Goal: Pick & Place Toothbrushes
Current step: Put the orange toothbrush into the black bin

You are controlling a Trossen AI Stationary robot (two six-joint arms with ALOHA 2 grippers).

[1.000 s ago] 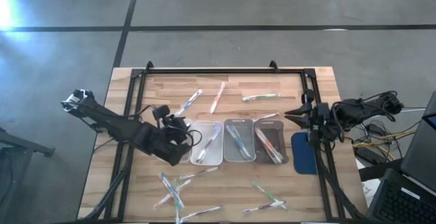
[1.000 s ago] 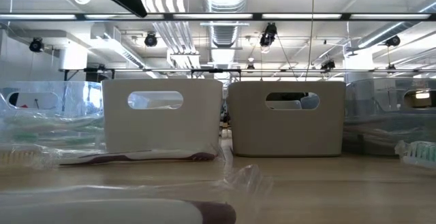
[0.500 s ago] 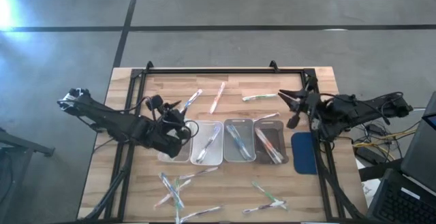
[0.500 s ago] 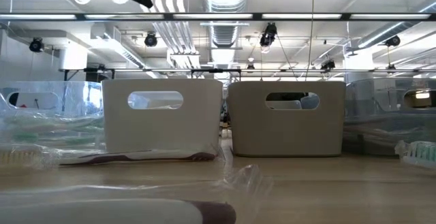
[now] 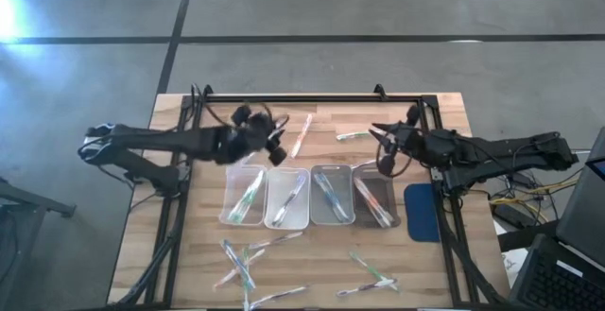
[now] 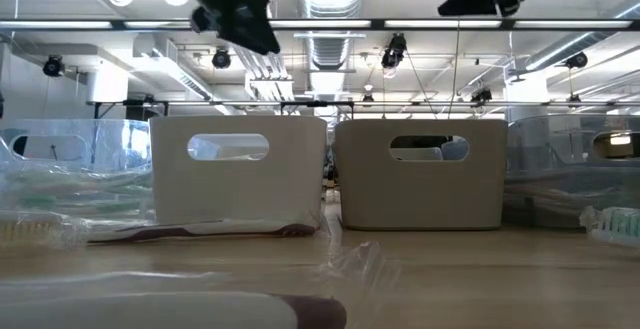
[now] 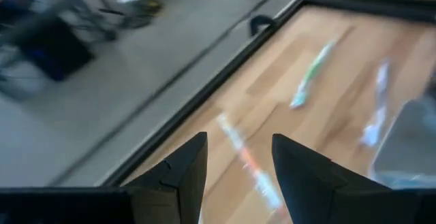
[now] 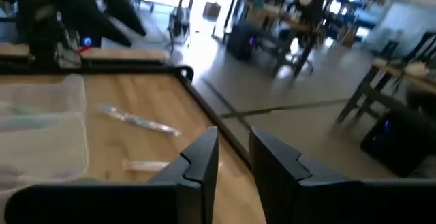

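A: From above, what does the table show?

B: Four clear trays sit in a row at the centre, each with wrapped toothbrushes inside. More toothbrushes lie loose: a cluster toward seven o'clock, a pair toward five o'clock, and three toward twelve o'clock, near the black frame. A blue pad lies at three o'clock of the trays.

A: And the arms?

B: The left gripper hangs over the loose brushes at eleven o'clock of the trays, close by the red-pink toothbrush. The right gripper hangs at one o'clock of the trays, just beside the green toothbrush. Neither holds anything.

A: The low camera?

B: Both arms show as dark shapes at the top edge. Two white bins stand side by side, and a wrapped brush with a dark red end lies flat on the wood before the one on the left.

A: The left wrist camera?

B: Its two dark fingers stand spread with nothing between them. Beyond them on the wood lie a red-pink brush, a green one and a blue one, all blurred.

A: The right wrist camera?

B: Its fingers stand a little apart with a narrow gap, empty. A wrapped brush lies on the wood beyond, beside a clear tray.
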